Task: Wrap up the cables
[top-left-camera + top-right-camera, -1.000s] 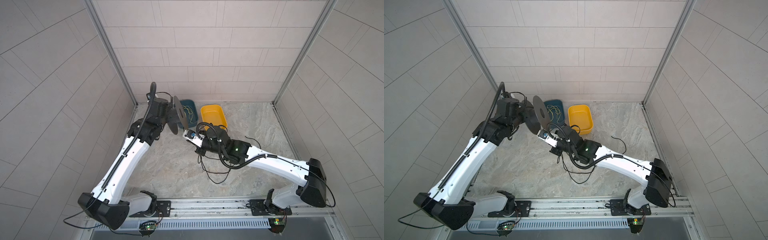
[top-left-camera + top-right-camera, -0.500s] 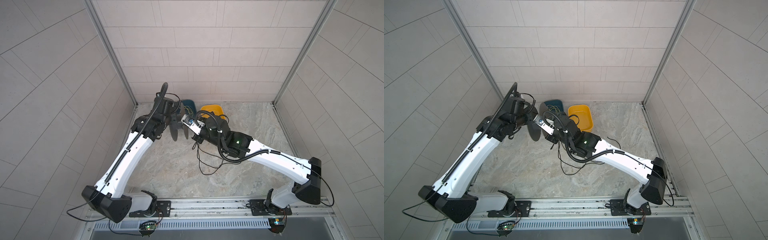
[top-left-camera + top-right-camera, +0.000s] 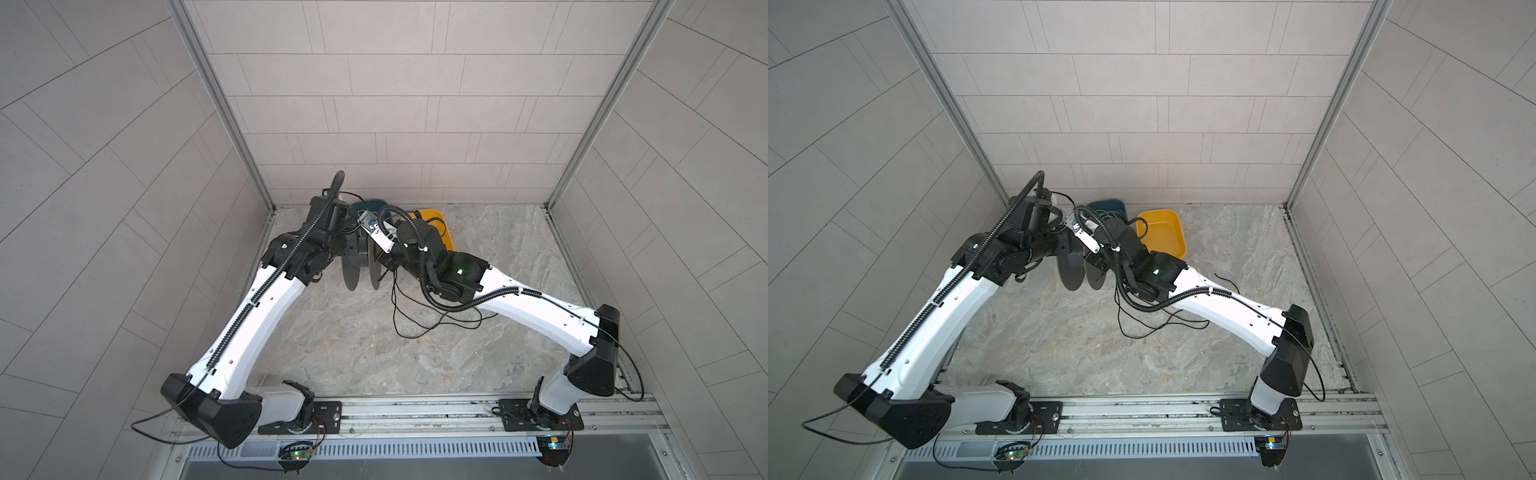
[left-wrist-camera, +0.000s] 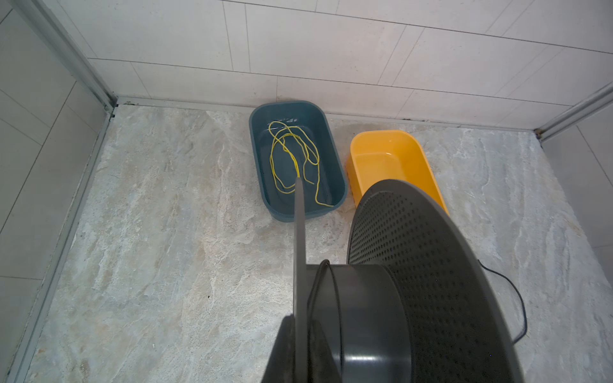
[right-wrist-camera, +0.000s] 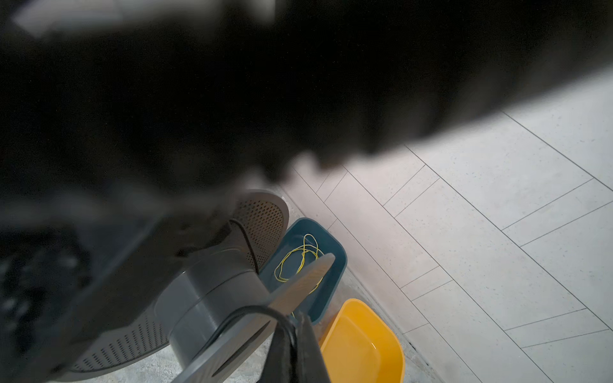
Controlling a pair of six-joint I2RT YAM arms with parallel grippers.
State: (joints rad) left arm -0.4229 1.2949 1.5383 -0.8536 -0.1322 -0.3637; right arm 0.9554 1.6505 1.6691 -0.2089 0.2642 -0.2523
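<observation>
spool: grey, two perforated flanges; spool is held off the stone table with both flanges on edge, so its long axis runs level, from the left arm across toward the right arm.

left gripper: left gripper is clamped shut on the rim of the nearer flange and carries the whole spool. The cable runs right to its fingers.

cable: the black cable runs from the right fingers, over the flange rim, into the gap between the flanges. One strand lies across the hub. The hub looks nearly bare, so I judge the winding barely begun.

slack: most of the cable length lies loose in loops on the table, below and toward the right arm's side of the spool, partly under that arm.

right gripper: right gripper is closed tight, pinching the cable, just beside the outer flange's edge. It is the arm that has the cable, and the one nearer the slack.

key relation: the cable must drop between the two flanges, square to the spool's axis. The right fingers sit at the rim, slightly outside the gap, so my guess is the next pass has to clear that flange edge.

risk: the thin, glossy cord could slide off the hub if tension drops.

bins: the blue bin holds a yellow-green cord. The yellow bin sits beside it. Both are beyond the spool, against the back wall.
</observation>
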